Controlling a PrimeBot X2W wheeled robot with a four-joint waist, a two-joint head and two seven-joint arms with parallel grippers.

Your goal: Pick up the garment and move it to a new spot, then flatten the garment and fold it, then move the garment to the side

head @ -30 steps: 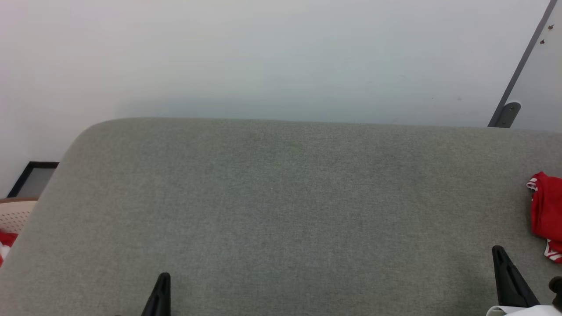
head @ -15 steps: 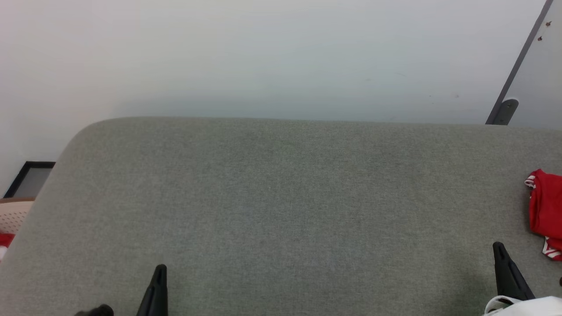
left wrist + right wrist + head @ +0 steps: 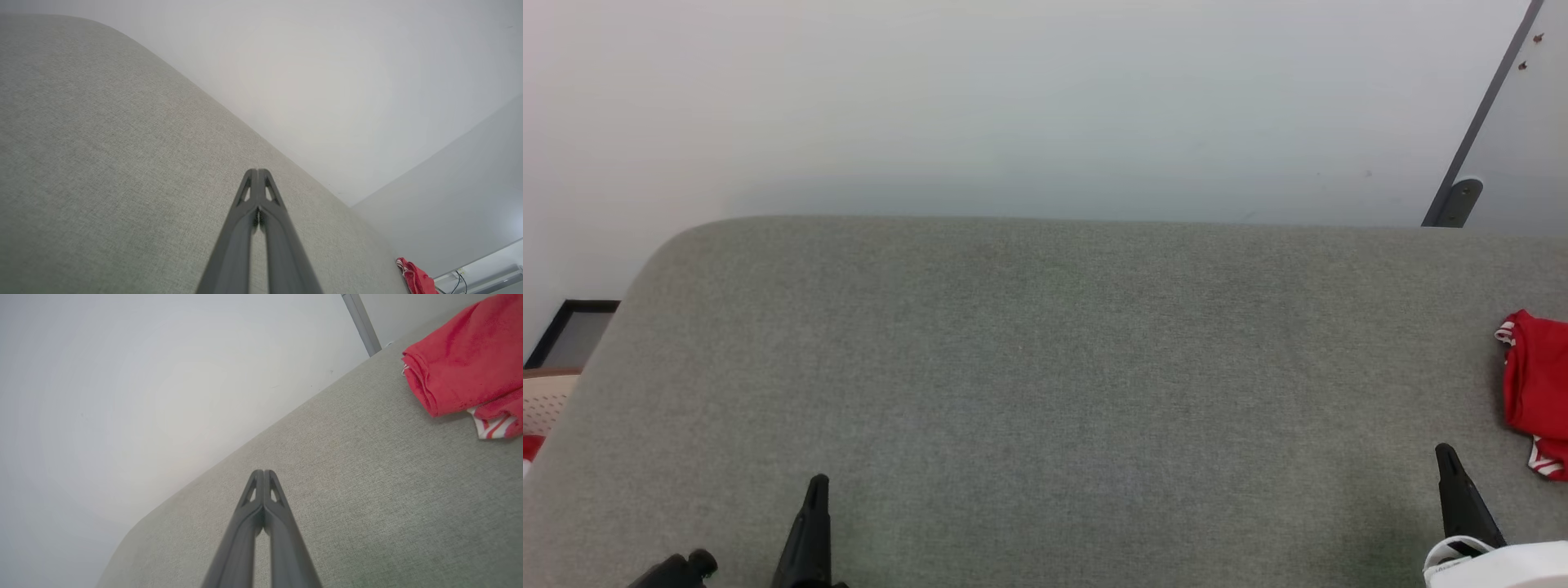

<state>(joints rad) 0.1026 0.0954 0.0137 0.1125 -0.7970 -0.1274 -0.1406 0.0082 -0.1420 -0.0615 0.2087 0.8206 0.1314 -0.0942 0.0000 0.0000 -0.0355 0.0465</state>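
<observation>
I see a grey fabric-covered surface (image 3: 1045,367) against a pale wall (image 3: 1013,106); a beige perforated basket (image 3: 543,400) sits past its left edge.

We see the garment (image 3: 1538,380) cut by the right edge in 2 views; in the left wrist view it is too small to read; a pale basket (image 3: 546,398) is mostly cropped at left.

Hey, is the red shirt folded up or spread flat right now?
Folded, not spread: the garment lies as a compact bundle, layers doubled over at its edge.
</observation>
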